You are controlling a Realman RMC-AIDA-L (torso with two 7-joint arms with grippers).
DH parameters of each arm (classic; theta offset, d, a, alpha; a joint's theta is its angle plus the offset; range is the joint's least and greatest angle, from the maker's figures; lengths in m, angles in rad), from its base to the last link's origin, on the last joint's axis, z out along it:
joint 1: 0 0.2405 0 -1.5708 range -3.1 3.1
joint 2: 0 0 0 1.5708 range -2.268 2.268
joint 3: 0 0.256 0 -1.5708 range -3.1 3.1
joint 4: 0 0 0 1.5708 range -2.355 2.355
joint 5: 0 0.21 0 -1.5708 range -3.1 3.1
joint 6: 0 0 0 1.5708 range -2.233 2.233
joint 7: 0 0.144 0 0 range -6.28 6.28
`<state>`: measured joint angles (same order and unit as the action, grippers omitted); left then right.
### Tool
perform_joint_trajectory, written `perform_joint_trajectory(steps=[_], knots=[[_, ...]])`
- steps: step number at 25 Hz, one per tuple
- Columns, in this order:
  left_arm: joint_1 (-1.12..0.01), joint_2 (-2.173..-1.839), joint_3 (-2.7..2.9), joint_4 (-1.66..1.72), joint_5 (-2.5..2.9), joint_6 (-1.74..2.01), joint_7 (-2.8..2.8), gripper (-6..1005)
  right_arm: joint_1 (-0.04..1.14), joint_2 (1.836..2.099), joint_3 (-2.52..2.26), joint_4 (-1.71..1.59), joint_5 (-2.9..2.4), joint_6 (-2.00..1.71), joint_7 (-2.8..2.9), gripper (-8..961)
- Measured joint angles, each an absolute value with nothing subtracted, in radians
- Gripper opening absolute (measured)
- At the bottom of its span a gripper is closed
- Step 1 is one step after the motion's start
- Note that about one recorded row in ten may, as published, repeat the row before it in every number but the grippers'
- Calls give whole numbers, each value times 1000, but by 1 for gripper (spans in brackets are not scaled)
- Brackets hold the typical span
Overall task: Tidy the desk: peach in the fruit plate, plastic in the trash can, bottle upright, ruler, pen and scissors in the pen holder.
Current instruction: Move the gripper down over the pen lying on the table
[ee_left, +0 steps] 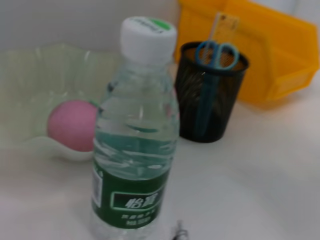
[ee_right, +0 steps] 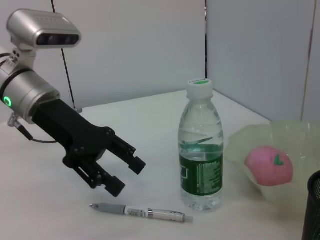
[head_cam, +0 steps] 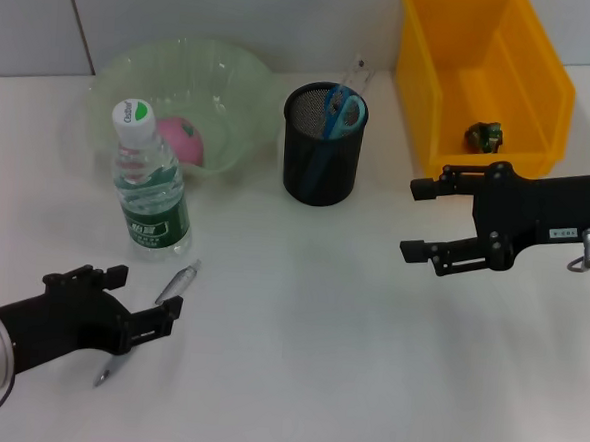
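Looking like only the slim silver-grey plastic pen [head_cam: 176, 284] is left, lying flat on the white surface [head_cam: 298, 331] just in front of the upright clear water bottle with green label [head_cam: 149, 187]. Left hand [head_cam: 148, 302] hovers right by it, fingers spread, pinching nothing. It's light, stiff and slick, so it'll probably roll; I'd pinch across mid-barrel. Right hand [head_cam: 423, 220] sits spread by the yellow plastic bin [head_cam: 543, 96]
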<state>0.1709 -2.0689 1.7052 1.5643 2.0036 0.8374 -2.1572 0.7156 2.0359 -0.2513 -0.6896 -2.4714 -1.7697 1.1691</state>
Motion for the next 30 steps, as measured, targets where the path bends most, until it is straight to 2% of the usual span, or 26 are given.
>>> perform_joint_trajectory(steps=[5,8,19,20,24,25,26,27,30], knots=[[154,-2070,1747,1604,2164,805,-2336,797,712,2030,-261,-698,-2461,-1774,1165,818],[70,-2068,1792,1615,2351,843,-2579,797,701,2029,-284,-716,-2461,-1773,1165,818],[16,-2068,1780,1696,2405,975,-2644,797,623,2022,-281,-726,-2383,-1768,1139,818],[-27,-2067,1774,1710,2453,1030,-2721,797,610,2016,-286,-710,-2354,-1773,1139,818],[-80,-2067,1763,1714,2511,1090,-2790,797,608,2000,-310,-660,-2337,-1762,1157,818],[-111,-2069,1756,1711,2525,1118,-2807,797,616,1978,-334,-603,-2337,-1745,1171,818],[-111,-2069,1756,1711,2525,1118,-2807,797,616,1978,-334,-603,-2337,-1745,1171,818],[-123,-2069,1754,1711,2526,1127,-2812,797,624,1959,-353,-558,-2338,-1733,1178,817],[-160,-2069,1750,1703,2536,1164,-2823,797,628,1952,-375,-554,-2355,-1729,1209,817]])
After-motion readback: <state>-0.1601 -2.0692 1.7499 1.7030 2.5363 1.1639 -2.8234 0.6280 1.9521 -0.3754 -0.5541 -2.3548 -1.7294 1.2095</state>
